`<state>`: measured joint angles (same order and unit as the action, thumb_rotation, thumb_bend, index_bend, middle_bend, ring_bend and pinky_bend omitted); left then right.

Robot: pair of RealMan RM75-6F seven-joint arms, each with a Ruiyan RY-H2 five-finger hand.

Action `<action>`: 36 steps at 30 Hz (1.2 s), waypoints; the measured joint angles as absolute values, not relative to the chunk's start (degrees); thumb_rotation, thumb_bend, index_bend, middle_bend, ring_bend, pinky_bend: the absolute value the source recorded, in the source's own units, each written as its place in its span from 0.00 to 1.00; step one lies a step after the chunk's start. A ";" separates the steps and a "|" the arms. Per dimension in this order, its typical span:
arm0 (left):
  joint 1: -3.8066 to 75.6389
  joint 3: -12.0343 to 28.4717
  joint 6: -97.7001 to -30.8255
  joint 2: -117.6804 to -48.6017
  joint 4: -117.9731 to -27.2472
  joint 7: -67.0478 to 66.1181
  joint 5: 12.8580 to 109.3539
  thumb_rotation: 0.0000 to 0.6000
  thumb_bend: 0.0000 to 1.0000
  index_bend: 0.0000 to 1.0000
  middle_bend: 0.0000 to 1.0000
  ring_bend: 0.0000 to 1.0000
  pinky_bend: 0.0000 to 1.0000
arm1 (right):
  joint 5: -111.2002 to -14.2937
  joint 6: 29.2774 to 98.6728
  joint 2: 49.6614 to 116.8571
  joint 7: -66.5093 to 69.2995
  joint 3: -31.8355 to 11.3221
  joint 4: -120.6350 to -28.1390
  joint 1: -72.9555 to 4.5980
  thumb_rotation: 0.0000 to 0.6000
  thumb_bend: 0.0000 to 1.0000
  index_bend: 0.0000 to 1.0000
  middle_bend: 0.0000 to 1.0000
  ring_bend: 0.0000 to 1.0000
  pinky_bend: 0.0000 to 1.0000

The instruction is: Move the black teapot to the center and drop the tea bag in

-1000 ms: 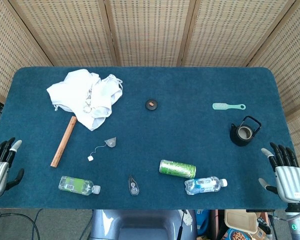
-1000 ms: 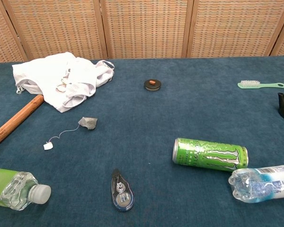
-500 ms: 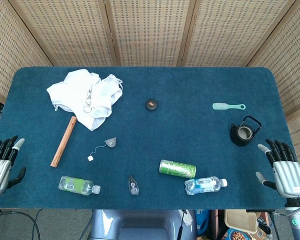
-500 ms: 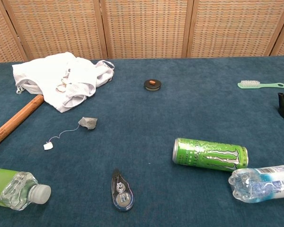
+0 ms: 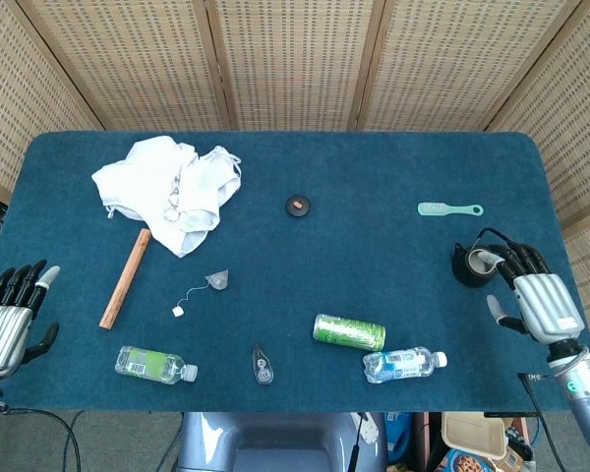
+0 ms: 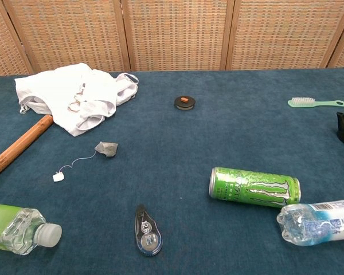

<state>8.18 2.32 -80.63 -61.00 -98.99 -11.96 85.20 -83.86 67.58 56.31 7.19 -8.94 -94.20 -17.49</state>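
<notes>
Head view has the black teapot [image 5: 472, 264] on the right side of the table, open-topped, its bail handle arching toward the upper right. Just right of it sits the right hand [image 5: 533, 298], fingers half closed and empty, tips reaching at the handle; contact is too close to call. So the pot lies up and left of that palm, far nearer it than the left hand [image 5: 10, 320], which waits open at the lower left. Left of centre lies the tea bag [image 5: 217, 280].
</notes>
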 measured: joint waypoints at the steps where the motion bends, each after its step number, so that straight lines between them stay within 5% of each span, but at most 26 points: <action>1: 8.37 2.41 -80.57 -60.77 -99.35 -12.12 85.39 1.00 0.43 0.00 0.00 0.00 0.00 | -83.54 66.68 56.27 7.46 -9.23 -93.85 -18.14 1.00 0.68 0.21 0.23 0.06 0.11; 36: 10.20 2.32 -79.44 -58.82 -101.83 -12.94 86.13 1.00 0.43 0.00 0.00 0.00 0.00 | -66.08 36.66 64.11 12.17 -11.60 -68.63 -34.91 1.00 0.75 0.25 0.30 0.07 0.11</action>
<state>10.20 2.32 -79.44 -58.82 -101.83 -12.94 86.13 -66.08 36.66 64.11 12.17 -11.60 -68.63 -34.91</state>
